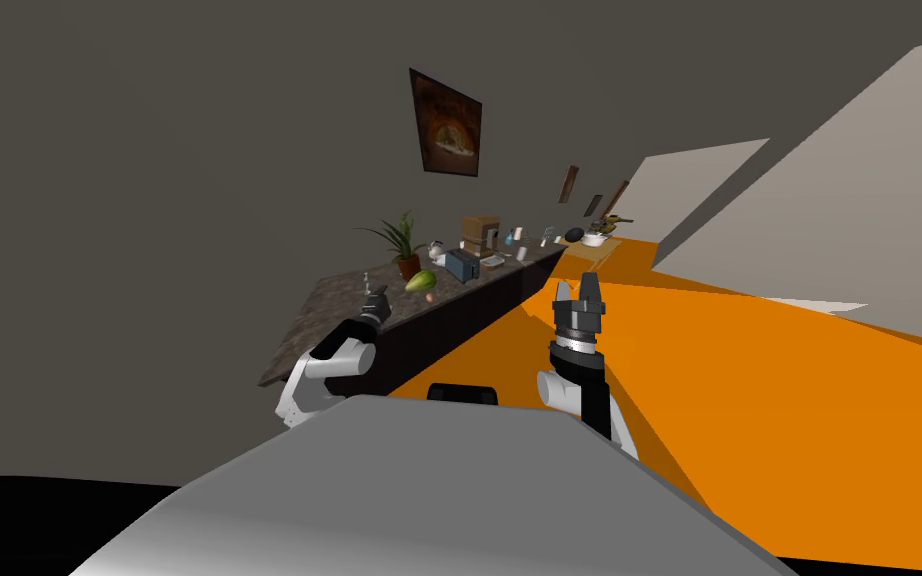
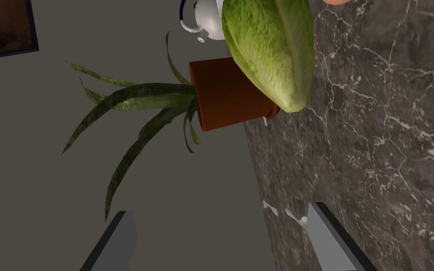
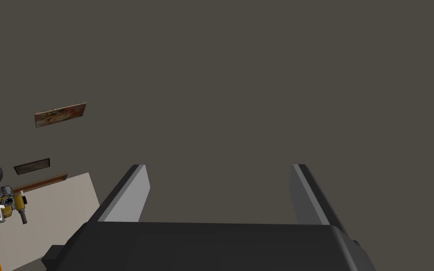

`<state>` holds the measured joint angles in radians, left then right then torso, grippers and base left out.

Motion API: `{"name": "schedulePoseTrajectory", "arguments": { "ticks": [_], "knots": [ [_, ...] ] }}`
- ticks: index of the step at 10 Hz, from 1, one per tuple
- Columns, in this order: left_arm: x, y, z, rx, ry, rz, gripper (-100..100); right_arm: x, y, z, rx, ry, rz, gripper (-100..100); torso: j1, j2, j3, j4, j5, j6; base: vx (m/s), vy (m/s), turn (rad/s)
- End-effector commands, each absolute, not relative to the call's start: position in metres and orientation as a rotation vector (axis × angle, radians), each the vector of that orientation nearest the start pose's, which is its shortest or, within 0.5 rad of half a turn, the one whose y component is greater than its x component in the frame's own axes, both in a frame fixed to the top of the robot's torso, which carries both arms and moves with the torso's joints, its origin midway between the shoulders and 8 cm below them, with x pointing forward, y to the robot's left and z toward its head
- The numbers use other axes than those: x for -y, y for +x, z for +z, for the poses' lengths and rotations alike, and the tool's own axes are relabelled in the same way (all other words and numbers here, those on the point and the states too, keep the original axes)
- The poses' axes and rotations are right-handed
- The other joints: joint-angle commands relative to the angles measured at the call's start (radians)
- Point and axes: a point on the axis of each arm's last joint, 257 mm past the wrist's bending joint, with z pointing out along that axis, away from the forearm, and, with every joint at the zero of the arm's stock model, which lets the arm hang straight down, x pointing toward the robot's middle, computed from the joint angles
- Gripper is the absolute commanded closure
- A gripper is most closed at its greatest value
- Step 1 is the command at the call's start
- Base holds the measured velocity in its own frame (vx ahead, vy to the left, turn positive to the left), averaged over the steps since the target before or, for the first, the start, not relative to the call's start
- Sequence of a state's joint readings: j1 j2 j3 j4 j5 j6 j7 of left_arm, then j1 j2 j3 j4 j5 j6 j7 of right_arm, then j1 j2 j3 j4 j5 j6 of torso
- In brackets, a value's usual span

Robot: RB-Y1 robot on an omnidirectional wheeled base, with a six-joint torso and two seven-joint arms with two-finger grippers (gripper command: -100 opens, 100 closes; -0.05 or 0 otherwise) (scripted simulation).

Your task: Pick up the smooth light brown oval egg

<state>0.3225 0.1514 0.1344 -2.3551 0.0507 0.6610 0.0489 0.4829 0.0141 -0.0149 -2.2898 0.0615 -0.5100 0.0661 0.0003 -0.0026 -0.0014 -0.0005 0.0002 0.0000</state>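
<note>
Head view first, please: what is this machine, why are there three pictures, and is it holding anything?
It is a two-armed robot in a simulated house. The head view comes from a camera on its head looking steeply down, so the whole room seems tilted. The other two pictures come from cameras on its hands, each looking along that hand's two thin fingers. The left gripper hovers over a dark marbled counter, close to a green lettuce, a potted plant and a white teapot. The small light brown egg it is after lies beside the lettuce. The right gripper hangs over the orange floor, facing a wall. Both grippers are open and hold nothing.
</note>
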Motion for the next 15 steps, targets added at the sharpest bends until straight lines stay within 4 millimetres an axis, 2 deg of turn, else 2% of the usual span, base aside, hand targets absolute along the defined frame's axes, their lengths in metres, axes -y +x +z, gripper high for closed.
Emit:
{"name": "schedulePoseTrajectory", "arguments": {
  "ticks": [1,15],
  "knots": [
    [-0.339,0.430,-0.147,-1.270,-1.376,-0.899,-100,0.275,0.342,0.036,-0.626,0.575,1.200,0,0.000,0.000,0.000,0.000,0.000,0.000,0.049,0.009,-0.055],
    [-0.321,0.407,-0.235,-1.579,-1.588,-0.706,-100,0.275,0.342,0.036,-0.626,0.575,1.200,0,0.000,-0.003,-0.002,-0.001,0.000,0.000,0.068,0.011,-0.045]
  ]
}}
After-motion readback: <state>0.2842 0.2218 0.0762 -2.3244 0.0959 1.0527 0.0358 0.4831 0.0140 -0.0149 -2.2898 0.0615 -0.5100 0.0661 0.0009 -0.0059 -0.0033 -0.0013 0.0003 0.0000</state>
